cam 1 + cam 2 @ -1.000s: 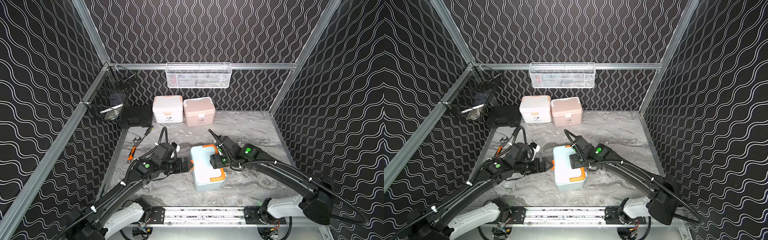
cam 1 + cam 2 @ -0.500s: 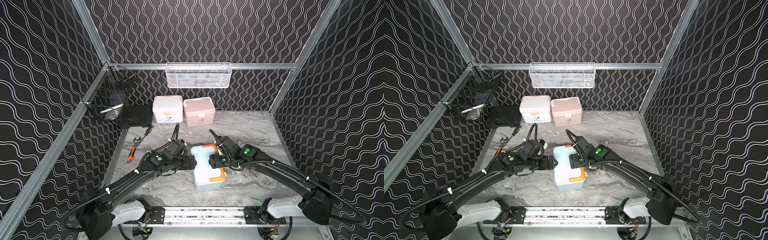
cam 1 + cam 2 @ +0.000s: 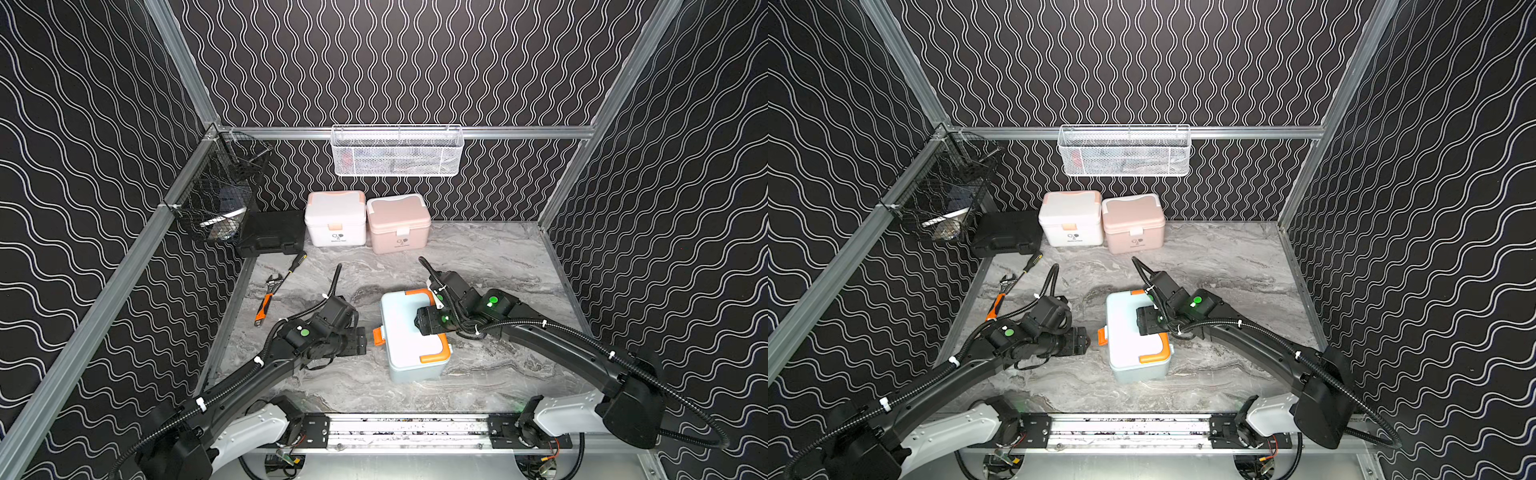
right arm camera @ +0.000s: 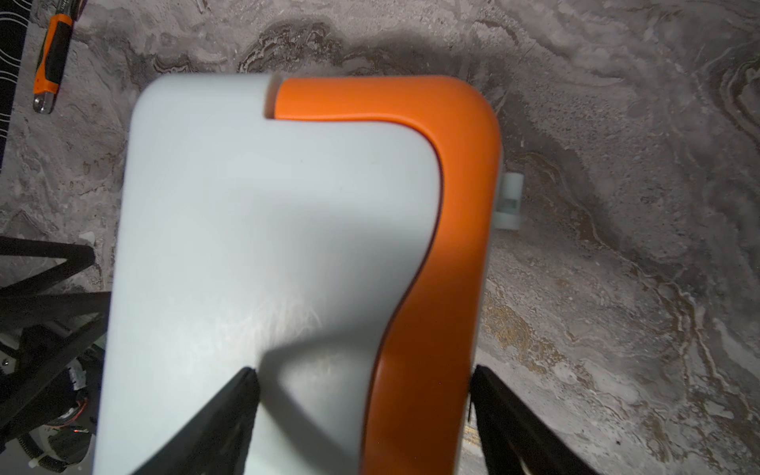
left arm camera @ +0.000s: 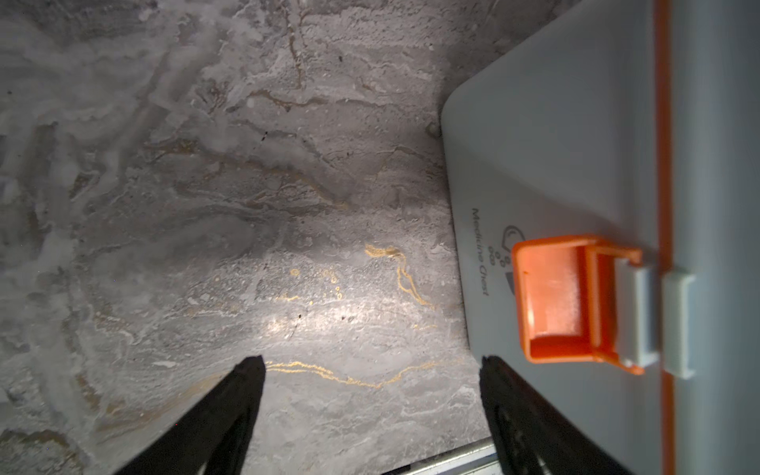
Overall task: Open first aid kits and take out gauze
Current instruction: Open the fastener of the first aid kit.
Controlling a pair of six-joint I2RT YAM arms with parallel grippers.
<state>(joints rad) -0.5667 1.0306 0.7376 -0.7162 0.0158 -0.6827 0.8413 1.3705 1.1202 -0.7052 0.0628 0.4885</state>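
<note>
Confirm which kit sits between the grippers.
The light blue kit with orange trim, mid-table: left gripper faces its latch, right gripper is above it. The white kit and pink kit stand at the back.

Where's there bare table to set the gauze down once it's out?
Widest bare patch: back right, between the pink kit, the right wall and the right arm. A narrower strip runs in front of the light blue kit to the front rail. Crowded: left side, with wrench, screwdriver and left gripper.
</note>
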